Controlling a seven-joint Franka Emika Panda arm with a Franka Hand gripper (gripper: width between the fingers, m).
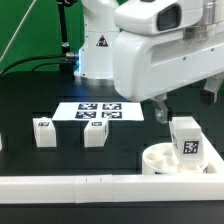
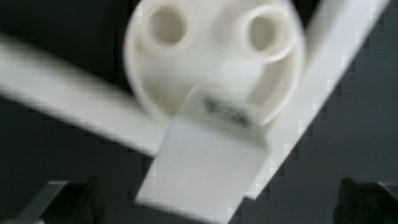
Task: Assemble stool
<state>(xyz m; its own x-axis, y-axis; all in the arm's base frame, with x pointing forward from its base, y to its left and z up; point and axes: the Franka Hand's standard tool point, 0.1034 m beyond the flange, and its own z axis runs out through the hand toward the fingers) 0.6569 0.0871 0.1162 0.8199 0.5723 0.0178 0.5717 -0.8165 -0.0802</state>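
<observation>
The round white seat (image 1: 160, 160) lies at the exterior view's right, by the front wall. One tagged block leg (image 1: 187, 142) stands upright on it. My gripper (image 1: 185, 108) hangs open just above that leg, its dark fingers (image 1: 160, 110) clear of it. In the blurred wrist view the leg (image 2: 210, 150) rises from the seat (image 2: 214, 45), and my gripper (image 2: 214, 205) has one finger (image 2: 63, 200) on each side of the leg, well apart from it. Two more legs (image 1: 43, 131) (image 1: 95, 132) lie loose on the black table.
The marker board (image 1: 98, 112) lies flat behind the two loose legs. The long white border wall (image 1: 90, 185) runs along the table's front, close to the seat, and shows in the wrist view (image 2: 54, 75). The arm's base (image 1: 98, 45) stands at the back.
</observation>
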